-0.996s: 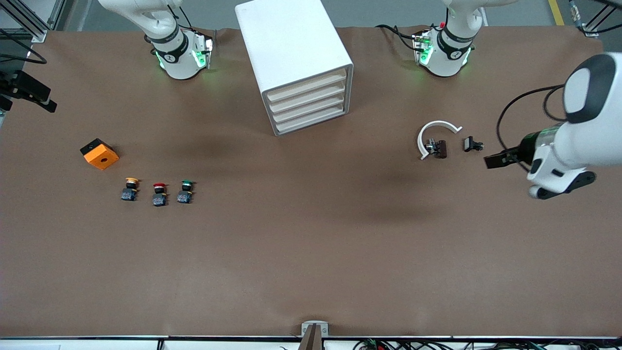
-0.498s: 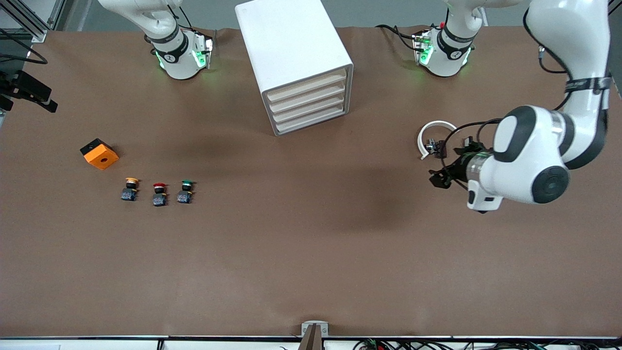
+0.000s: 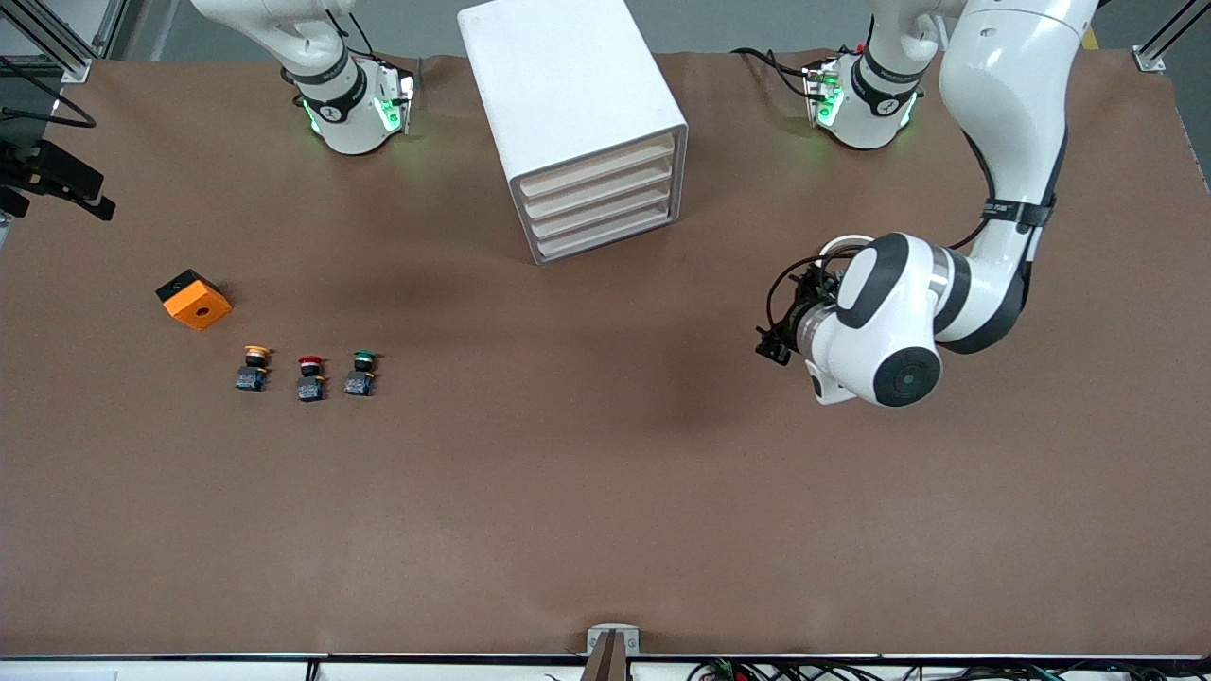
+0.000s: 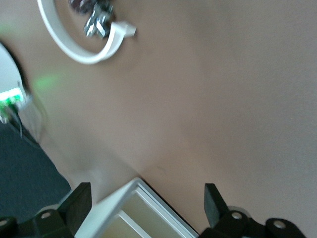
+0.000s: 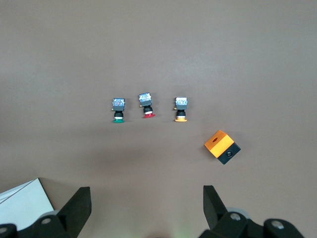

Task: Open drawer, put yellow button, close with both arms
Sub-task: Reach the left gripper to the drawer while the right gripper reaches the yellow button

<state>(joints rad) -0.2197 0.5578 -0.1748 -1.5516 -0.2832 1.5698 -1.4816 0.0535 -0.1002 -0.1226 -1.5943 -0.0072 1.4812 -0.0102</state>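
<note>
Look at the white cabinet (image 3: 572, 123) standing on the brown bench (image 3: 605, 492) between the two arm bases: its drawer (image 3: 599, 165), the top one of four cream fronts, sits flush and shut. Your left end effector (image 3: 774, 348) is over bare bench toward the left arm's end, nearer the front camera than the cabinet; its wrist view shows the end effector (image 4: 146, 208) with fingers (image 4: 214, 202) spread wide and nothing between them. A white curved ring (image 4: 81, 42) lies near it on the bench.

Your yellow button (image 3: 253, 368) stands toward the right arm's end, first in a row with the red button (image 3: 310, 377) and the green button (image 3: 360, 373). An orange block (image 3: 194, 299) lies just beside that row, farther from the camera.

The right end effector (image 5: 146, 210) hangs high over the buttons, fingers apart and empty; that arm waits.
</note>
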